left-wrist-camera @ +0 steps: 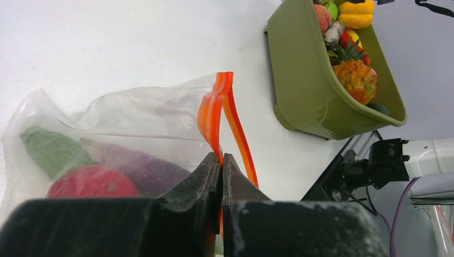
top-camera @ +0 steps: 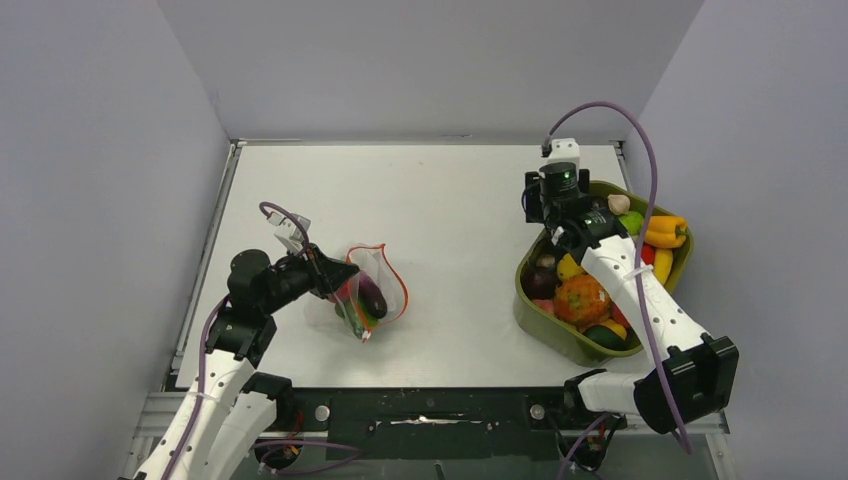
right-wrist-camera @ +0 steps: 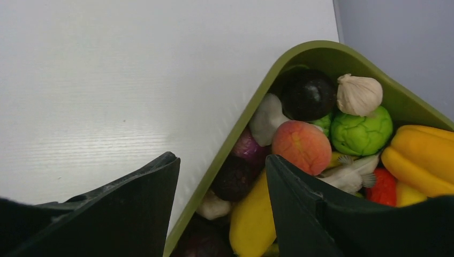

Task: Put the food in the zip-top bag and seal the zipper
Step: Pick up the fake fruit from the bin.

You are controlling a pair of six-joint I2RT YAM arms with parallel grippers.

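Observation:
The clear zip-top bag (top-camera: 368, 295) lies left of centre on the table with its mouth gaping. It holds a dark purple piece (left-wrist-camera: 142, 168), a red piece (left-wrist-camera: 91, 183) and a green piece (left-wrist-camera: 53, 152). My left gripper (left-wrist-camera: 221, 156) is shut on one side of the orange-red zipper (left-wrist-camera: 213, 115); it also shows in the top view (top-camera: 330, 283). My right gripper (right-wrist-camera: 222, 160) is open and empty, hovering over the far-left rim of the olive-green tub (top-camera: 538, 312). More food fills the tub: a peach (right-wrist-camera: 301, 145), a yellow piece (right-wrist-camera: 251, 219), a garlic bulb (right-wrist-camera: 358, 93).
The tub stands at the right side of the table, close to the right wall. A yellow pepper (top-camera: 665, 231) and a pineapple-like piece (top-camera: 582, 300) lie in it. The table's near edge, a black rail (top-camera: 440, 410), runs just below the bag.

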